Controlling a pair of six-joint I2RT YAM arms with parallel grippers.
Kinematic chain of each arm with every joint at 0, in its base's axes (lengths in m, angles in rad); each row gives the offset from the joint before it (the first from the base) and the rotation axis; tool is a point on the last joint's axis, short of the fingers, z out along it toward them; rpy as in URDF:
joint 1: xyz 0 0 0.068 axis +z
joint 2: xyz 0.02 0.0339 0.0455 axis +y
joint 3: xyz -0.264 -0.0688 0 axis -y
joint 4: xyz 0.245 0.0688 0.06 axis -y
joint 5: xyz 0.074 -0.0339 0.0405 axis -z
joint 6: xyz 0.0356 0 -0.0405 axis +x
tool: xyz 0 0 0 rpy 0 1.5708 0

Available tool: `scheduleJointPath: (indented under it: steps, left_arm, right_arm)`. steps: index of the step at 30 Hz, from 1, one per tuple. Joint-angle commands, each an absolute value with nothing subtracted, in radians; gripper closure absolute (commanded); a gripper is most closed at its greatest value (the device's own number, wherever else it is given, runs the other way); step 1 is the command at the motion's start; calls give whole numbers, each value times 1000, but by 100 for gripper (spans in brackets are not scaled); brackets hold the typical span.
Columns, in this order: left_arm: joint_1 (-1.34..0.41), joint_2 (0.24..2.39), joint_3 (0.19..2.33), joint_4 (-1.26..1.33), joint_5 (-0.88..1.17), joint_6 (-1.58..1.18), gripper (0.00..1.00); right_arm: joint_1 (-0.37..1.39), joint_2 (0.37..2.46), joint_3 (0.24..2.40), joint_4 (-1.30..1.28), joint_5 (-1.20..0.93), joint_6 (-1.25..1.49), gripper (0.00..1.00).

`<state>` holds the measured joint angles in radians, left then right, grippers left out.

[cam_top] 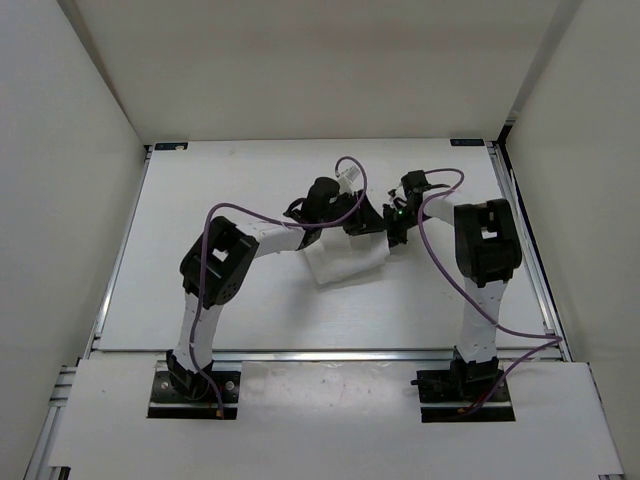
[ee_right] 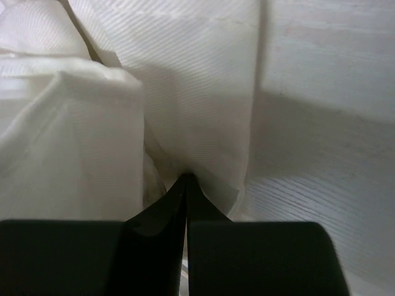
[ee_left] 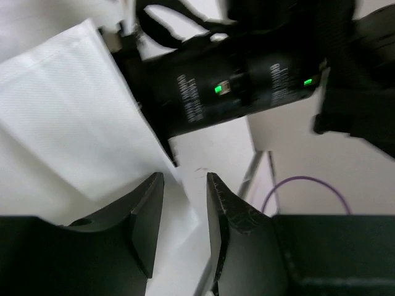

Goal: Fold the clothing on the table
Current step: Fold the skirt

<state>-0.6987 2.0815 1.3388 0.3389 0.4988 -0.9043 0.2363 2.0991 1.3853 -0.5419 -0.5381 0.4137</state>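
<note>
Status for you: clothing (cam_top: 345,262) sits near bench (cam_top: 200,200) centre, slightly right of the midline. It's bunched into a compact, roughly rectangular white patch, tilted, with its lower left corner pointing toward the arm bases. The rest of the bench surface around it is bare white.

Both arms reach in over the far edge of the patch, and the tools are close together.

Left tool (cam_top: 358,220): released. In your left wrist view the two black fingers (ee_left: 147,216) stand apart with a clear gap. A ribbed fabric sheet (ee_left: 62,111) lies ahead and to the left, and one corner of it runs down into the gap. I can't tell whether either pad touches it. Nothing is pinched there. The right arm's black housing (ee_left: 234,86), with green lights on, fills the top of that view, just beyond the fingers.

Right tool (ee_right: 186,185): clenched, with the fingertips meeting in a point. Fabric (ee_right: 203,92) wraps around the tips and puckers toward them, so it reads as a pinch on the clothing at a fold. A thicker doubled layer sits left of the tips, and a flatter single sheet lies to the right.

From above, the right tool sits at the patch's far right corner. The left tool is just beside it, over the far edge.

Purple cables (cam_top: 350,165) loop above both wrists.
</note>
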Motion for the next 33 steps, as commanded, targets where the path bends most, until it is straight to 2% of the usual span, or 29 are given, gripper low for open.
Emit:
scheduleJointPath:
  steps: [1,7,12,17,24,33]
  left_arm:
    - [-707,2080,1439,440,526,-983,54]
    - [-663,2020,1459,476,541,-1028,55]
    - [-558,1809,1291,307,459,-855,58]
    - [-470,1666,1045,265,411,-796,70]
    - [-465,1629,896,224,416,-744,72]
    - [-436,1591,804,235,457,-775,74]
  right_arm:
    - [221,2108,1381,-557,-525,394,96]
    - [149,2054,1358,-609,-491,370,95]
    - [55,1910,1328,-644,-370,358,95]
    - [124,1832,1427,-755,-292,321,96]
    - [247,1752,1424,-729,-379,380,97]
    - [189,1796,1129,-514,-528,446,97]
